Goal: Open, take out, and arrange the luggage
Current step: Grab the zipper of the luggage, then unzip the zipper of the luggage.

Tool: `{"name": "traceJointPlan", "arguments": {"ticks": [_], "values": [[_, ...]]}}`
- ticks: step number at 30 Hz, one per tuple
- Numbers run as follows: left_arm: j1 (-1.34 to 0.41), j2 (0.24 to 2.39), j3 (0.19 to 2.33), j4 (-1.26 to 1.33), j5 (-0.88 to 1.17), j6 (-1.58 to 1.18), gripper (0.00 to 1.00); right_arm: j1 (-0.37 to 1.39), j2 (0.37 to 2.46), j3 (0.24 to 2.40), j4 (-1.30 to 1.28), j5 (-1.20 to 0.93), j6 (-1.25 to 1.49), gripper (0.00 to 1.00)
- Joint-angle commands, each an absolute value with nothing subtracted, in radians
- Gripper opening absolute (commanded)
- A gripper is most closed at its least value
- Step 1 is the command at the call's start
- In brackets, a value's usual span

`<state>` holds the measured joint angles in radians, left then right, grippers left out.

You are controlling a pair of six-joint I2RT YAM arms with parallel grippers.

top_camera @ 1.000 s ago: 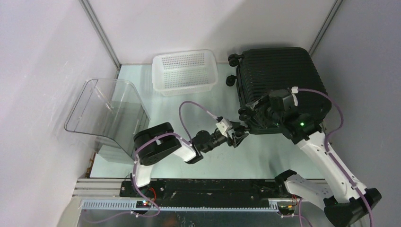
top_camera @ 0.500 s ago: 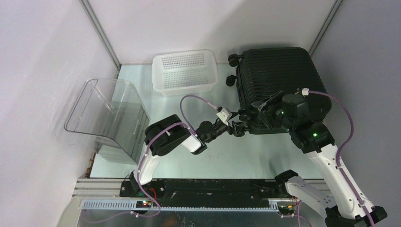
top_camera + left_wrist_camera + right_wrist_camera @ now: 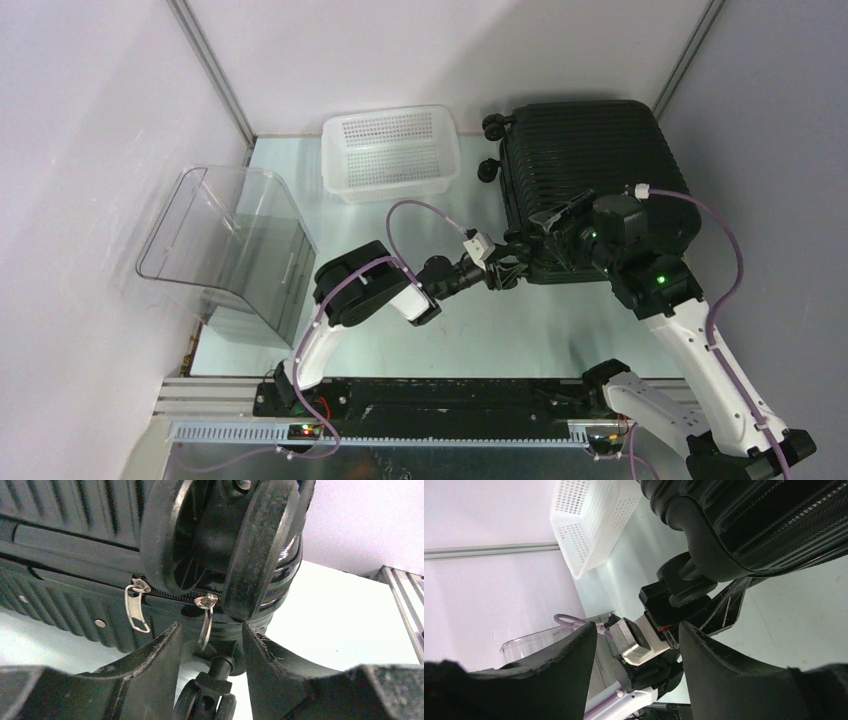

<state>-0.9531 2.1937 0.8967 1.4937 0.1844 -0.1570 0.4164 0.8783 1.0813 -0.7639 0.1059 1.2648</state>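
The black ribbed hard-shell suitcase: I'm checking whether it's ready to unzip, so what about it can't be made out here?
Contents: every view; the closed shell of the black ribbed hard-shell suitcase hides them.
Zipper track past the silver metal pulls: left wrist view; the black wheel covers it.
Whether the left gripper touches the nearer pull: left wrist view; too close to tell.
Suitcase's near edge: top view; the right gripper covers it.

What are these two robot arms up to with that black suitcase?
They're setting about opening the luggage, which lies zipped shut on the table. The left arm's fingers sit open around one zipper pull by a corner wheel, not yet pinching it. The right arm's fingers hover open nearby, holding nothing.
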Motion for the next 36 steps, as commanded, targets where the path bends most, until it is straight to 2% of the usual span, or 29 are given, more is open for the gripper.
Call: {"name": "traceJointPlan", "arguments": {"ticks": [1, 6, 8, 11, 13, 24, 36], "values": [[-0.95, 2.221, 0.948, 1.575, 0.235, -0.18, 0.53, 0.414, 0.892, 1.091, -0.719, 0.112, 1.275, 0.64], [-0.95, 2.219, 0.964, 1.569, 0.249, -0.178, 0.43, 0.414, 0.904, 1.091, -0.747, 0.112, 1.319, 0.62], [-0.948, 2.212, 0.961, 1.573, 0.246, -0.179, 0.33, 0.413, 0.907, 1.091, -0.767, 0.123, 1.335, 0.62], [-0.949, 2.197, 0.944, 1.588, 0.221, -0.189, 0.09, 0.415, 0.915, 1.091, -0.784, 0.131, 1.346, 0.62], [-0.949, 2.173, 0.93, 1.591, 0.215, -0.197, 0.01, 0.421, 0.924, 1.09, -0.792, 0.132, 1.357, 0.62], [-0.998, 2.094, 0.841, 1.591, 0.183, -0.188, 0.0, 0.488, 0.999, 1.091, -0.911, 0.212, 1.552, 0.59], [-1.053, 2.075, 0.788, 1.591, 0.131, -0.156, 0.0, 0.535, 1.127, 1.091, -0.845, 0.257, 1.658, 0.57]]}}
